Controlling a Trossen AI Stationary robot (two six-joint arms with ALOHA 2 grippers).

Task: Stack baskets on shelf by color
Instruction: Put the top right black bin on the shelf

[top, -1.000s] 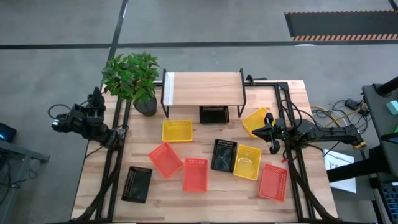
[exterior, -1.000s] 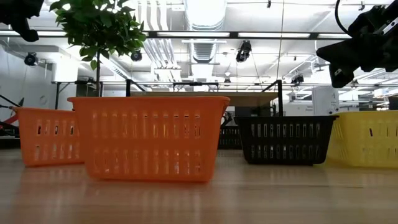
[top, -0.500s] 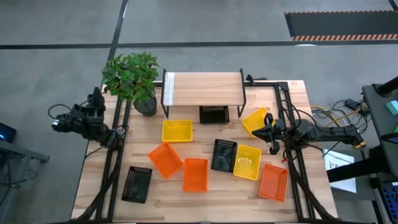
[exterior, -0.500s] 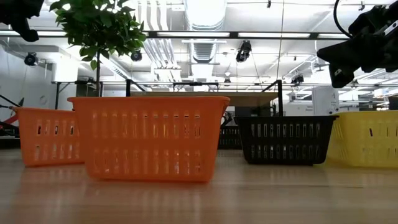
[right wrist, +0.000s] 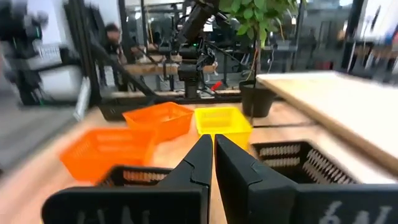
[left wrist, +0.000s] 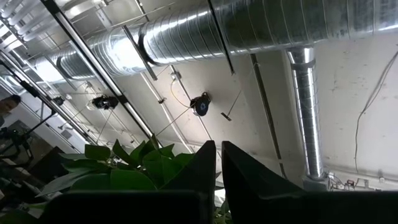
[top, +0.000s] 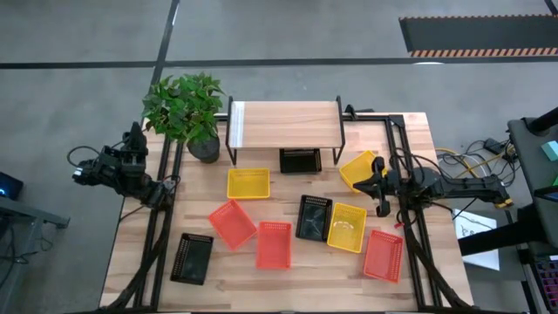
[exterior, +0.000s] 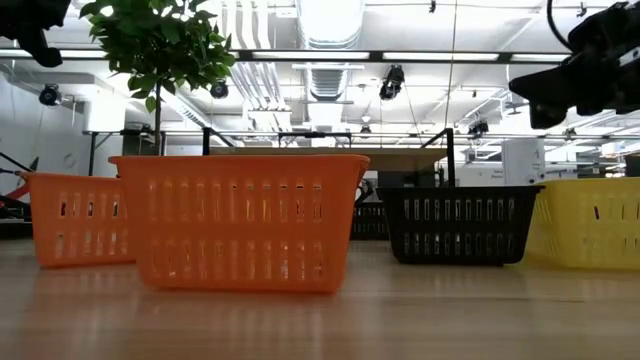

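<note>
In the high view the shelf [top: 283, 122] stands at the table's far side, its top board bare, with one black basket [top: 301, 160] on the table under it. Other black baskets [top: 314, 216] [top: 192, 258], yellow baskets [top: 248, 183] [top: 359, 167] [top: 347, 227] and orange baskets [top: 232, 223] [top: 273, 244] [top: 383, 255] rest on the tabletop. My right gripper [top: 364, 183] [right wrist: 213, 155] hovers shut above the table beside the right yellow basket, pointing toward the table's left. My left gripper [top: 135, 139] [left wrist: 218, 162] waits shut at the table's left edge, pointing up.
A potted plant [top: 187, 109] stands at the table's far left corner beside the shelf. In the low view an orange basket [exterior: 240, 220] fills the foreground. Cables [top: 410, 166] run along the right frame rails. Bare tabletop [top: 187, 196] lies left of the baskets.
My right gripper has kept its height above the table; the baskets have kept still.
</note>
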